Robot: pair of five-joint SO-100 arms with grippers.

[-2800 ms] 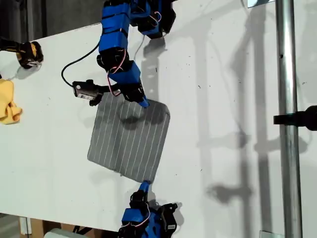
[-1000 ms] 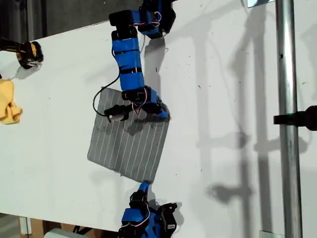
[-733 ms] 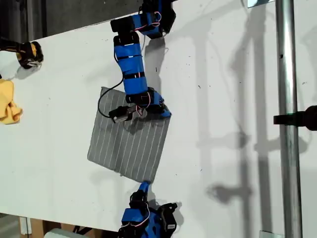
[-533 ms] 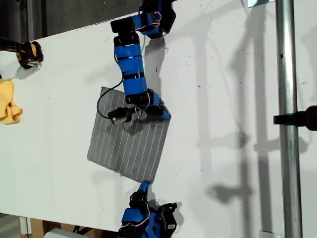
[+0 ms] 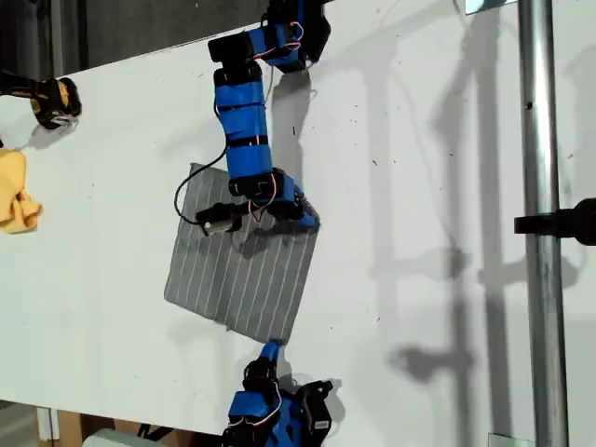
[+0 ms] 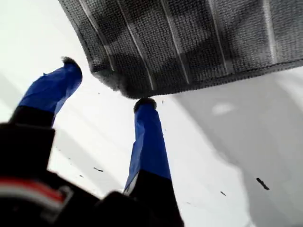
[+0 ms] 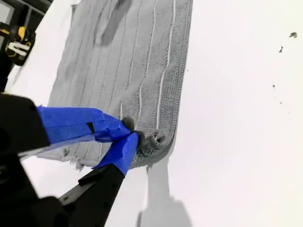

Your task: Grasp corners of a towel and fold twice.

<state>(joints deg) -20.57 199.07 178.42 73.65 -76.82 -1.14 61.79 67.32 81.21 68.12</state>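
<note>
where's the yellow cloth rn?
The yellow cloth sits at the exterior view's far left edge on the white table, well clear of the towel.

Yellow cloth, metal pole

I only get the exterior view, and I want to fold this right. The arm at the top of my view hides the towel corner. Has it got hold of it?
Observer: No. The first wrist view shows the first end effector with its jaws open and a corner of the towel just by one fingertip, not gripped.
Operator: What about the one at the bottom of my view?
Observer: That is the second end effector. Its jaws are pinched shut. The near corner of the towel is gripped between its fingertips.
</note>
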